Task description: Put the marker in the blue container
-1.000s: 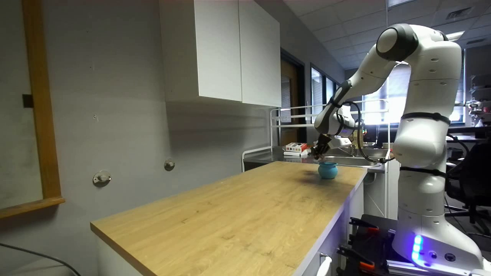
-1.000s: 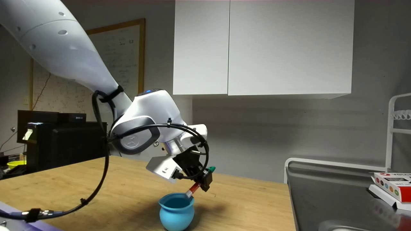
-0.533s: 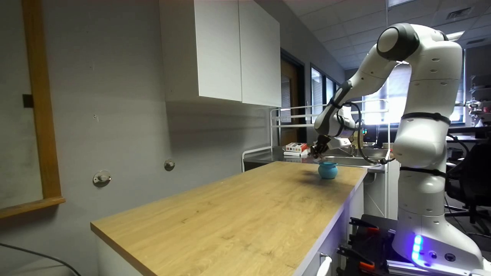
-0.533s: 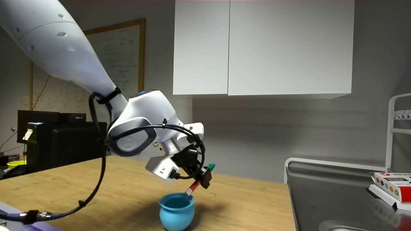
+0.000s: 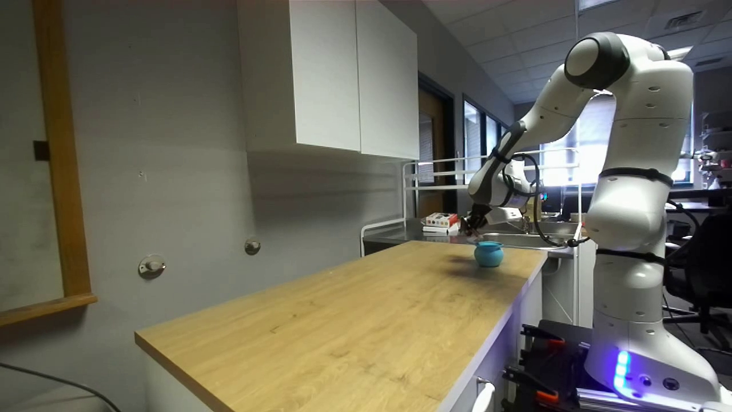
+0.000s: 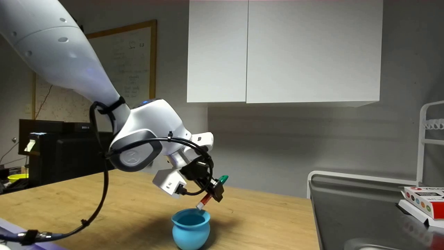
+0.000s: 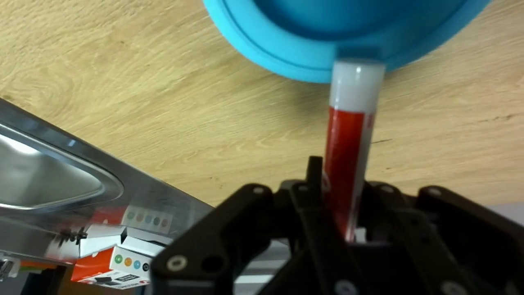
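The marker has a red and white body, a white end and a green cap. My gripper (image 6: 215, 191) is shut on the marker (image 6: 205, 199) and holds it tilted, white end down, green cap up behind the fingers. The blue container (image 6: 190, 232) stands upright on the wooden counter, just below the marker's white end. In the wrist view the marker (image 7: 346, 147) sits between the fingers (image 7: 343, 184), and its white end overlaps the near rim of the container (image 7: 282, 53). In an exterior view the gripper (image 5: 472, 224) is just above the container (image 5: 489, 255); the marker is barely visible there.
The wooden counter (image 5: 343, 320) extends away from the container. A dark metal counter (image 6: 360, 211) with a sink (image 7: 45, 172) adjoins it. Boxes (image 6: 423, 205) lie there beside a white rack (image 6: 421, 146). A white cabinet (image 6: 284, 52) hangs on the wall above.
In an exterior view my gripper has moved left with the marker and slightly up. The marker's white end is now a little above the container's rim. The container has not moved.
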Motion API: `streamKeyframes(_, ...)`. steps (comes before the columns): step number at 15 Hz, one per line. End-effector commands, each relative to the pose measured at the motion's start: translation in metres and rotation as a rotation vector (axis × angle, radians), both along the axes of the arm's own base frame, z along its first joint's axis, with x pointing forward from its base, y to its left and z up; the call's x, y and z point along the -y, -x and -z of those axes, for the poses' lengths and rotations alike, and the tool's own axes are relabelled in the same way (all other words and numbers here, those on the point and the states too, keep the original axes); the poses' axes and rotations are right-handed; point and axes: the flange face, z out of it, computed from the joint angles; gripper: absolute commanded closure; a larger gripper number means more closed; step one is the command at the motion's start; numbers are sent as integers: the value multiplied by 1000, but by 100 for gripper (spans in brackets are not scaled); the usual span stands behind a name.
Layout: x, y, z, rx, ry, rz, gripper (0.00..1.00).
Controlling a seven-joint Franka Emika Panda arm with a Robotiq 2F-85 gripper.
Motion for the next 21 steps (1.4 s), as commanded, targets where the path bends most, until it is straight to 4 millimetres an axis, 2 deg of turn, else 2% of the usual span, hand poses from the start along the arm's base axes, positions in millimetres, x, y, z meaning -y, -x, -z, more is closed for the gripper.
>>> streamKeyframes(1, -10, 9, 2, 20, -10, 16, 89)
streamKeyframes(17, -9, 25, 13, 6, -30, 32, 90)
streamKeyframes(18, -9, 26, 13, 4, -34, 31, 64)
streamKeyframes(19, -9, 27, 13, 3, -35, 31, 65)
streamKeyframes(21, -8, 28, 14, 1, -37, 33, 55)
